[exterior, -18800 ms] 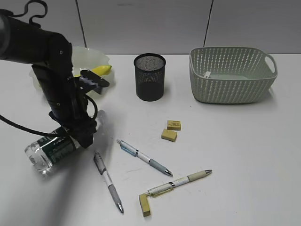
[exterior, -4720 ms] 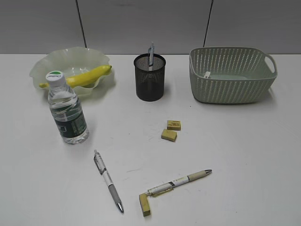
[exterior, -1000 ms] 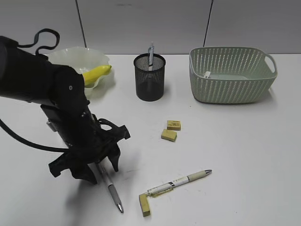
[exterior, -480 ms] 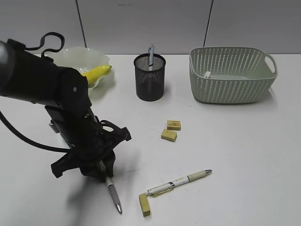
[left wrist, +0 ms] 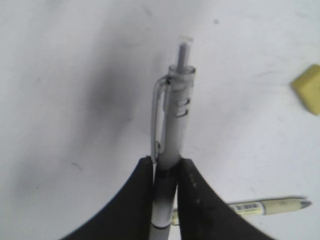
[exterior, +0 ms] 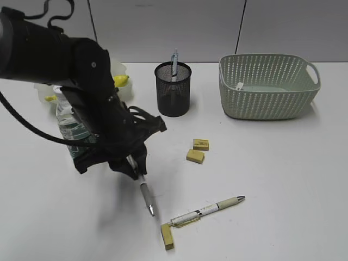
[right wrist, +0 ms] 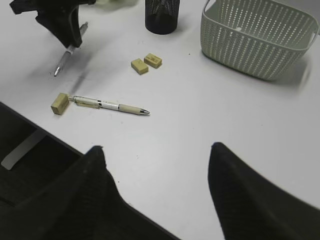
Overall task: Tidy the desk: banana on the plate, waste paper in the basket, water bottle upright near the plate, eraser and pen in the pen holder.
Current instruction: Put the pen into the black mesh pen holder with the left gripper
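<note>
Erasers and pens lie scattered on a plain white desk [exterior: 283, 179], seen at a slant from the front. Nearest the viewer, a yellowish eraser [exterior: 167, 236] lies at the clip end of a cream pen [exterior: 206, 210], which stretches away to the right. The right end effector [right wrist: 155, 192] fills the bottom of its own wrist view, hanging above the desk's near part with its two dark fingers spread wide and nothing between them.

Just behind and to the left, the left end effector [exterior: 132, 165] hangs above the desk on a bulky black arm that reaches in from the left. Its jaws are closed on a grey-and-clear pen [exterior: 142, 188], which hangs tip down and tilts to the right, clear of the desk. In the left wrist view the two black fingers [left wrist: 192, 195] pinch the pen's barrel, with the clip and push button sticking out past them.

Farther back, near the middle, two more yellowish erasers [exterior: 198, 150] lie close together. On the left, partly hidden by the arm, the water bottle [exterior: 68, 128] stands upright. Behind it, mostly hidden, is the pale-green plate [exterior: 39, 89] with the banana [exterior: 120, 80] on it, only its yellow ends showing.

At the back centre stands the black mesh pen holder [exterior: 173, 89] with one pen [exterior: 174, 58] upright inside. To its right sits the sage-green basket [exterior: 267, 87]; something small and white shows inside, too small to identify.
</note>
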Controlling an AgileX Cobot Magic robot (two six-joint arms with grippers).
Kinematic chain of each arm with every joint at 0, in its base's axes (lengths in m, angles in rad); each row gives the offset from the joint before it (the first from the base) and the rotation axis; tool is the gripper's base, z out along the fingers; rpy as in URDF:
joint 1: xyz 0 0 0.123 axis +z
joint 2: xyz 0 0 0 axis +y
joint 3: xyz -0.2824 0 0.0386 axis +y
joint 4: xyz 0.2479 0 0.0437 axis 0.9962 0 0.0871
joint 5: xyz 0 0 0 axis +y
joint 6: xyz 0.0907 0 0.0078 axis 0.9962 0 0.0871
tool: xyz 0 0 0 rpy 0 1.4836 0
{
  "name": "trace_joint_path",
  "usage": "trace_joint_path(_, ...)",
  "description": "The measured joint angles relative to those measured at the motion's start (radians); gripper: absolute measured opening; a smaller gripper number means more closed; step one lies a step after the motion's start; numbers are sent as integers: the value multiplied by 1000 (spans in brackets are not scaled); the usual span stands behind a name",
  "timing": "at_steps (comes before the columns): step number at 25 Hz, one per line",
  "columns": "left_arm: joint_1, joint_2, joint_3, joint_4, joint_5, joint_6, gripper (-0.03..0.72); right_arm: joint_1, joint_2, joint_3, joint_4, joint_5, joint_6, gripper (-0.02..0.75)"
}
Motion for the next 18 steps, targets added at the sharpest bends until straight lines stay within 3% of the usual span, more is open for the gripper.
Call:
trace_joint_path(8,-28,-52,-179,59,-34,52,95,0,0,0,0,0,0,509)
trace_joint_path(13,-30,-59,-284,240,-113,66,95,0,0,0,0,0,0,509)
trace_joint_path(18,-30,-56,-291,376,-358,71,95,0,0,0,0,0,0,509)
